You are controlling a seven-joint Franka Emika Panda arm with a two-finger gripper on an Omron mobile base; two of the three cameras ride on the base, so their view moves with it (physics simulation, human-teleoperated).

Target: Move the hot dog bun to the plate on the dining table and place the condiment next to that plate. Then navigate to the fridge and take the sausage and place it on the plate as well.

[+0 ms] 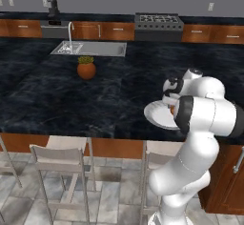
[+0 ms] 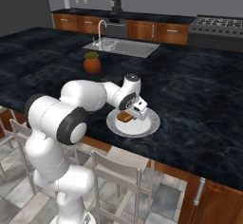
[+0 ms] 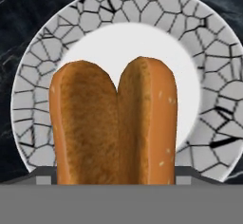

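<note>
The hot dog bun (image 3: 114, 123), orange-tan and split into two halves, sits between the fingers of my gripper (image 3: 116, 178), which is shut on it. It hangs just above the middle of the round pale plate (image 3: 95, 14) with a crackle-patterned rim. From the right, my gripper (image 2: 135, 111) holds the bun (image 2: 125, 117) low over the plate (image 2: 148, 126) near the front edge of the dining table (image 2: 199, 99). From the left, the arm hides most of the plate (image 1: 155, 114) and gripper (image 1: 170, 100). The condiment, the sausage and the fridge are out of view.
A potted plant (image 2: 92, 62) stands mid-table, with a sink (image 2: 121, 46) set into the top behind it. Stools (image 2: 118, 171) line the near table edge below the plate. A stove (image 1: 158, 21) and wood drawers run along the back wall.
</note>
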